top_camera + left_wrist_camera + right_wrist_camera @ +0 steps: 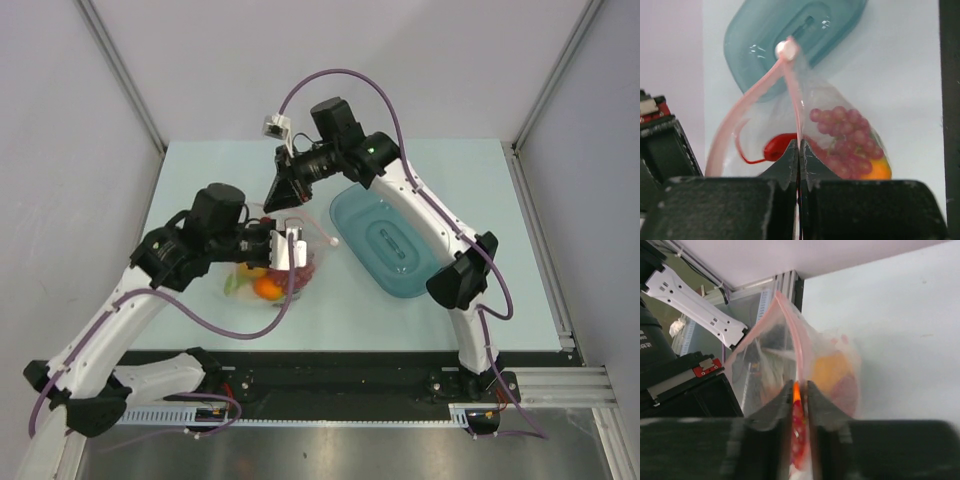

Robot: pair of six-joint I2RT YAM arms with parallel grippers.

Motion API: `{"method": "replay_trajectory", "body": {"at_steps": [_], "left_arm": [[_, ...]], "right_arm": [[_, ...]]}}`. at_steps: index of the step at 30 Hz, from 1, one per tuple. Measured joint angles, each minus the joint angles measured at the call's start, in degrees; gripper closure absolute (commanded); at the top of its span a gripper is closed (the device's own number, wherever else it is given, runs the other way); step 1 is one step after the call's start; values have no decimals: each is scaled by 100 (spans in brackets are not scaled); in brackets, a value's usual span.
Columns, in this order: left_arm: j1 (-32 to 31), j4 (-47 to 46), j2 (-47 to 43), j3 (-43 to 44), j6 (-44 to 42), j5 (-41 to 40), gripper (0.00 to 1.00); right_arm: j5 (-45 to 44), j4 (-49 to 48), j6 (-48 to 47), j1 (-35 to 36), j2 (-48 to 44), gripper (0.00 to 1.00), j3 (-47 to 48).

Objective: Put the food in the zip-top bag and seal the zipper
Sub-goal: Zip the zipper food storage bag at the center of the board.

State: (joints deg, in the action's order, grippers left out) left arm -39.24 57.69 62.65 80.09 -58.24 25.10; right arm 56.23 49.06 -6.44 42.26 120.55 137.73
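Surface: pale green table between grey walls, with a translucent blue bowl right of centre.
Bag: the zip-top bag hangs over mid-table, just left of the bowl.
Food: a dark red clump, an orange fruit and a red lobster are inside the bag.
Mouth: the zipper runs up to its white slider.
Left arm: the left gripper is clenched on the zipper.
Right arm: the right gripper has its jaws a slit apart astride the zipper; I cannot tell whether it grips.

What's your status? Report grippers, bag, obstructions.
Left gripper shut on pink-red zipper strip. Right gripper close around same strip, grip unclear. Clear plastic zip-top bag holds toy food, mouth partly open. Nothing blocking.
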Motion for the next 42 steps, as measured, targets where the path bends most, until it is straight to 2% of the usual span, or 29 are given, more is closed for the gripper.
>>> {"method": "replay_trajectory", "body": {"at_steps": [1, 2, 5, 10, 14, 17, 20, 24, 31, 39, 42], "left_arm": [[0, -245, -136, -127, 229, -39, 100], [4, -551, -343, -352, 457, -111, 100], [4, -1381, -1193, -1187, 1123, -354, 100], [9, -2175, -2282, -2090, 2118, -841, 100], [9, -2520, -2409, -2312, 2618, -1132, 100], [11, -2673, -2409, -2343, 2850, -1298, 100], [13, -2712, -2417, -2343, 2979, -1320, 100], [15, -2682, -2538, -2343, 2990, -1095, 100], [15, -2297, -3058, -2354, 2820, -490, 100], [15, -1805, -3447, -2420, 2371, 232, 100], [15, -1637, -3449, -2446, 2157, 428, 100]], "right_arm": [[20, -133, 63, 4, -4, 39, -2], [28, -236, 173, -7, -22, 20, -9], [-2, -734, 356, -177, -372, 6, -501], [-326, -1163, 361, -940, -1519, 5, -1825], [-549, -1458, 216, -1593, -2826, 5, -3436], [-754, -1582, 70, -1574, -3897, 8, -4841], [-1126, -1821, -205, -935, -4594, 11, -5781], [-1362, -2457, -483, -144, -4489, 13, -6022], [-1364, -3707, -785, -70, -3654, 10, -6083], [-887, -3930, -1283, 514, -3550, 11, -6100], [-702, -3810, -1478, 728, -3567, 18, -6100]]}}
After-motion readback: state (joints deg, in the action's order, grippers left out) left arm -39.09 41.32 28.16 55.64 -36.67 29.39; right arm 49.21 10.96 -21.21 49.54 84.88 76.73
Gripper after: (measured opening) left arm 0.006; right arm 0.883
